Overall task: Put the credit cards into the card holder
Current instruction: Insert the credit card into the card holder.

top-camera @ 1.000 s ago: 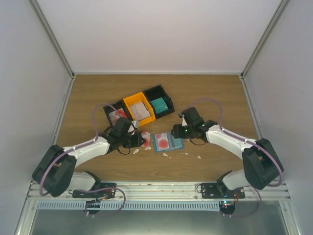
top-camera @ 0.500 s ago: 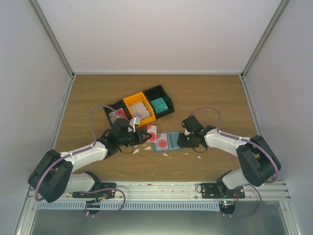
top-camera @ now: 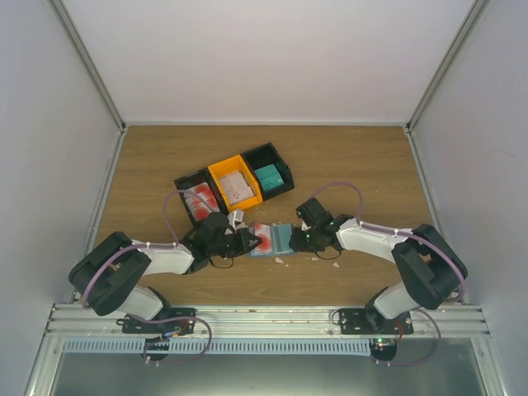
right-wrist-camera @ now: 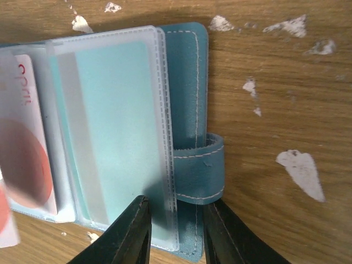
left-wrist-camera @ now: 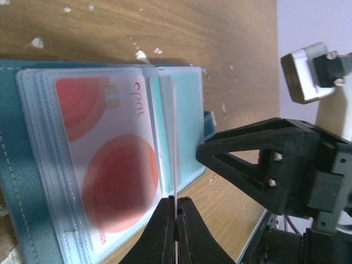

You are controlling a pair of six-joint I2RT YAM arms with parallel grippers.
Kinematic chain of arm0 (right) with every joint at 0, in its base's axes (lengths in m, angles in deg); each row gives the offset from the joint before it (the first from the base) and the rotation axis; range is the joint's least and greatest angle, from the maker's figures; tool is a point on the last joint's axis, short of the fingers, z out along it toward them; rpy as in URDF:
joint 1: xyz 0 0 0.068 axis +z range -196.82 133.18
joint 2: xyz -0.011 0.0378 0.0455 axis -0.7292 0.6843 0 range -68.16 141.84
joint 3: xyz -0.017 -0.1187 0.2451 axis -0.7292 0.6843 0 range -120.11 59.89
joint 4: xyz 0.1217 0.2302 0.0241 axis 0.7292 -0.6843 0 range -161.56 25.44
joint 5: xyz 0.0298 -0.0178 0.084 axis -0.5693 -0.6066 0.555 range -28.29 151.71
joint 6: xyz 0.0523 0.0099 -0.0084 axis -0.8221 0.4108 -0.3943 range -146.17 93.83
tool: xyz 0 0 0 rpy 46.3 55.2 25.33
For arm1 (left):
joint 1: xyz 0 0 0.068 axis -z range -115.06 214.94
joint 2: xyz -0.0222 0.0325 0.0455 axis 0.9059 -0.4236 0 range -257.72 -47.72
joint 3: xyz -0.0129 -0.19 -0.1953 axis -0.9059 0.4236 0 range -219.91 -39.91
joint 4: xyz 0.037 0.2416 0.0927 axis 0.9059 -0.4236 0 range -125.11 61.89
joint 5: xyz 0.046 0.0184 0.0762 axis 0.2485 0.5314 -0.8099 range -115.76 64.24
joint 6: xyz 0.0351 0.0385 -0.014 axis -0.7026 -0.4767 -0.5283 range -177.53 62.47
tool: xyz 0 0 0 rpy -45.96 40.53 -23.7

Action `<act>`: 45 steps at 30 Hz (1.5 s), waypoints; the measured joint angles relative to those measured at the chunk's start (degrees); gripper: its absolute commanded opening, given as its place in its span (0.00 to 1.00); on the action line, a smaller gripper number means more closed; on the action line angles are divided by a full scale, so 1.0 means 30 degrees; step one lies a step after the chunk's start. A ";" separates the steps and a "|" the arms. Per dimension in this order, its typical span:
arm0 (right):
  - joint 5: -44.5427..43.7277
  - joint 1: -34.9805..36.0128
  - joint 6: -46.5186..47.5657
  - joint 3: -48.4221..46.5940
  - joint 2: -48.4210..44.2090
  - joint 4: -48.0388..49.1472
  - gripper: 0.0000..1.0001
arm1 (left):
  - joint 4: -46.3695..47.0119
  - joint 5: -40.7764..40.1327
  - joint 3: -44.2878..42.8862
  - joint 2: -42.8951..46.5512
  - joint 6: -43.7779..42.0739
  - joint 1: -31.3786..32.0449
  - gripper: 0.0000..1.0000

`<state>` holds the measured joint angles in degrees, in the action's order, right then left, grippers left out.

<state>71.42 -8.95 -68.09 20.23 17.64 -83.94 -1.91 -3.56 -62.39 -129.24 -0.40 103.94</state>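
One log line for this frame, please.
left pincer: shut on credit card, edge-on at open card holder | right pincer: astride card holder's strap edge, grip unclear | second card: already sleeved

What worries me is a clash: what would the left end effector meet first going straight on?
The left end effector would probably first meet the card holder, at the clear sleeves its pinched credit card points at; the right end effector sits aside. Depth is unclear.
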 measured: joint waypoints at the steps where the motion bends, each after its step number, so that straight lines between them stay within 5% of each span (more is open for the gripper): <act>1: 0.0015 0.0109 -0.0131 -0.0095 0.0109 0.0015 0.27 | 0.0248 -0.0095 0.0066 -0.0321 0.0146 0.0080 0.00; 16: 0.0313 0.0619 -0.0889 -0.0211 0.0423 0.0459 0.24 | 0.4510 -0.1486 0.1333 -0.3031 0.1807 0.1195 0.00; 28: 0.0546 0.0772 -0.0984 -0.0175 0.0583 0.0816 0.23 | 0.3803 -0.3701 0.1537 -0.0874 0.1231 0.1756 0.00; 45: 0.0670 0.0780 -0.0991 -0.0175 0.0656 0.0940 0.22 | 0.4189 -0.3687 0.0911 -0.2922 0.1078 0.1800 0.00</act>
<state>73.43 -6.61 -71.06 19.70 19.61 -81.12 10.66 -14.62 -59.66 -138.00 2.83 109.34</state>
